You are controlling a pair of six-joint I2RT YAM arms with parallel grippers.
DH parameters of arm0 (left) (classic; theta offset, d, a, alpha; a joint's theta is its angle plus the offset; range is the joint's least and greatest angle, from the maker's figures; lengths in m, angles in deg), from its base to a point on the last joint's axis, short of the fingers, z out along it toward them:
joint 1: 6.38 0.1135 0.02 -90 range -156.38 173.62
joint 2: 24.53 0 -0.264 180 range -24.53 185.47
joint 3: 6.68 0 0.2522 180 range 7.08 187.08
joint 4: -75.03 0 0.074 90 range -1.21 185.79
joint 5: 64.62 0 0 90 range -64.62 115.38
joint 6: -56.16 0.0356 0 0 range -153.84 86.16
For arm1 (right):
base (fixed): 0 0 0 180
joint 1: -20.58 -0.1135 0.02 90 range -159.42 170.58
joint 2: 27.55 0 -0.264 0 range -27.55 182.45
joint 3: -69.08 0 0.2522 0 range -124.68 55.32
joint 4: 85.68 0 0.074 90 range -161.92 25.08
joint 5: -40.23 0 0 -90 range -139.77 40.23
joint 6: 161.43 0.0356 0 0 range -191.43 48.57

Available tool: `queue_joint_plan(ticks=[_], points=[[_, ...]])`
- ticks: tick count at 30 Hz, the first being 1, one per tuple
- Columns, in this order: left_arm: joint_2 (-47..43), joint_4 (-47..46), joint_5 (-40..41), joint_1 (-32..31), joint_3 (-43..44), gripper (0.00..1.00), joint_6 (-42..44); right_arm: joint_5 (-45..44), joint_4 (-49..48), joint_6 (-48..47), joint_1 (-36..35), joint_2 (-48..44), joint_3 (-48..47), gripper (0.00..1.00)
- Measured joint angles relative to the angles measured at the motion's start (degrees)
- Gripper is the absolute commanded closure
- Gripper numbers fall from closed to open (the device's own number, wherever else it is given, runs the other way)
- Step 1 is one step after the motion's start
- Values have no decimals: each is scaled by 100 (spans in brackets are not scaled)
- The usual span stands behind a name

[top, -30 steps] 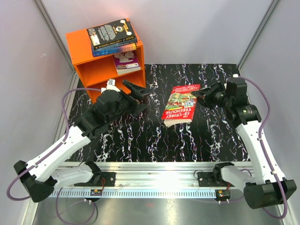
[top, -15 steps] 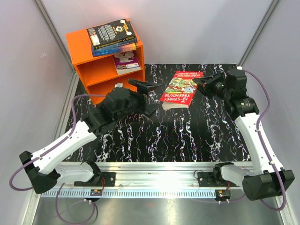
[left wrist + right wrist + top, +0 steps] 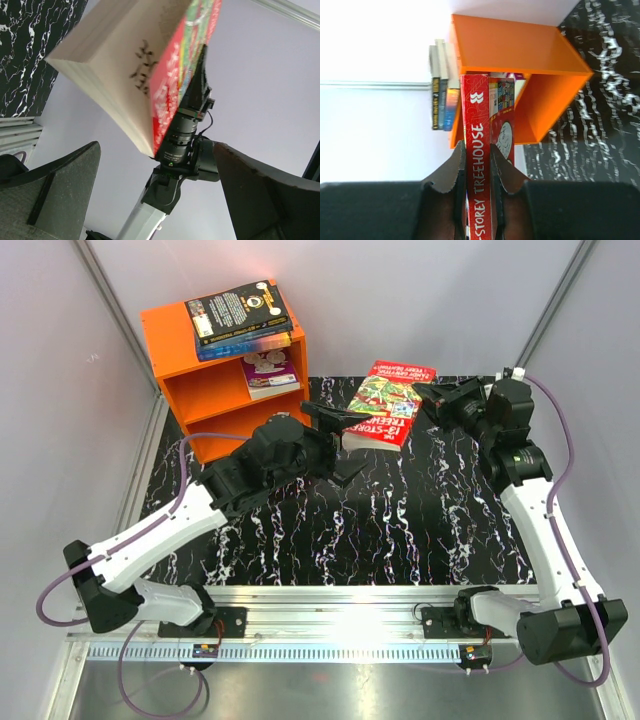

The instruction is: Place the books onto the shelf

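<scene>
The red book (image 3: 385,405) hangs above the table, and my right gripper (image 3: 432,400) is shut on its spine edge (image 3: 476,115). My left gripper (image 3: 345,443) is open just left of and below the book's page edge (image 3: 115,75), with its fingers (image 3: 60,190) wide apart and nothing between them. At the far left stands the orange shelf (image 3: 215,365). A black book (image 3: 238,308) lies on a blue one (image 3: 250,340) on its top. A purple book (image 3: 270,370) lies in the upper compartment. The right wrist view shows the shelf (image 3: 520,50) beyond the red book.
The black marbled table (image 3: 400,520) runs from the shelf to the right wall. Grey walls close in the back and both sides. A metal rail (image 3: 330,605) with both arm bases lines the near edge.
The right arm has lifted the red book off the table and carried it back. The left arm has swung right toward the book, jaws still open.
</scene>
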Motion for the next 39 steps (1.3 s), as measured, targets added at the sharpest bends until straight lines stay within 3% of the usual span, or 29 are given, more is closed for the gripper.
queue_joint_plan(ticks=[9,14,17,20,24,27,38,39], points=[[66,31,-4,0,48,1,15,828,-1115,688,-2,450,-55,100],[74,22,-136,63,55,17,26,1436,-1580,1143,0,678,-59,100],[105,-63,-448,240,55,28,35,1808,-1558,1207,0,774,-179,100],[109,-94,-525,378,55,57,44,2039,-1554,1182,-2,802,-258,100],[103,-181,-533,463,59,78,105,2083,-1541,1167,0,761,-175,100],[101,-98,-560,498,131,99,212,2002,-1530,1178,9,612,66,100],[103,520,-793,509,483,100,933,1790,-975,1130,22,-7,584,100],[103,542,-824,509,501,100,1036,1775,-887,1095,22,-61,590,91]])
